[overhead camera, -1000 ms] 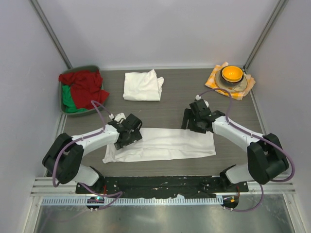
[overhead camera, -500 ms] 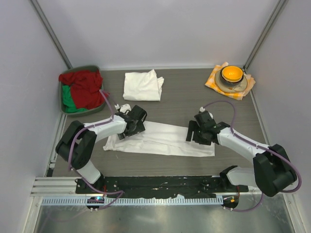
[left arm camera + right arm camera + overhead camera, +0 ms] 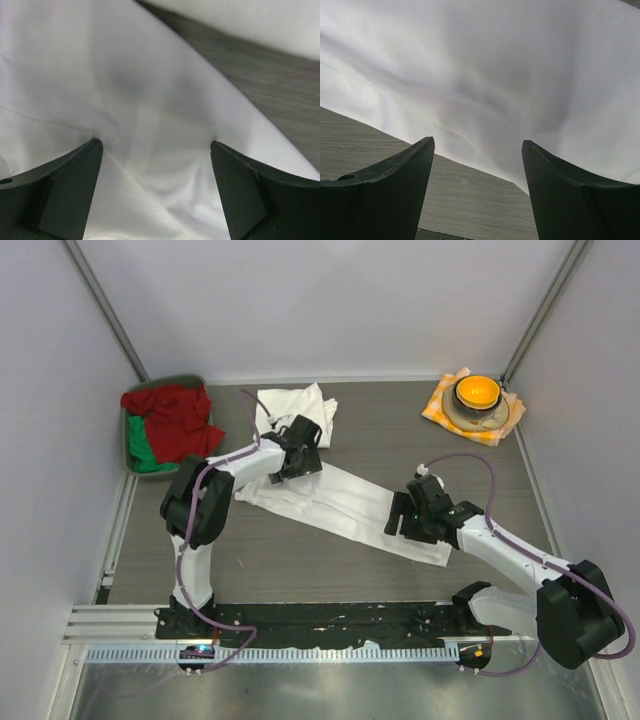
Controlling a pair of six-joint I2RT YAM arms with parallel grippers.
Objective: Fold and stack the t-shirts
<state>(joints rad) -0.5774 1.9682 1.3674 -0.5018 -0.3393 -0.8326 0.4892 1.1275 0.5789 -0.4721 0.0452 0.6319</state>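
One white t-shirt (image 3: pixel 345 502), folded into a long strip, lies slanted across the table from back left to front right. My left gripper (image 3: pixel 303 455) sits open over its back-left end. In the left wrist view (image 3: pixel 156 145) its fingers are spread wide with white cloth lying under and between them. My right gripper (image 3: pixel 402 523) is open over the front-right end. The right wrist view (image 3: pixel 477 141) shows the shirt's edge and bare table between its fingers. A second folded t-shirt (image 3: pixel 290 403) lies at the back, just behind the left gripper.
A green bin (image 3: pixel 190 380) of red and green clothes stands at the back left. An orange bowl (image 3: pixel 477 392) rests on an orange-and-white checked cloth (image 3: pixel 437 406) at the back right. Walls close in the table on three sides.
The left gripper swept toward the back and right, and the shirt's left end swung back with it. The right gripper moved nearer. The strip went from level to slanted.
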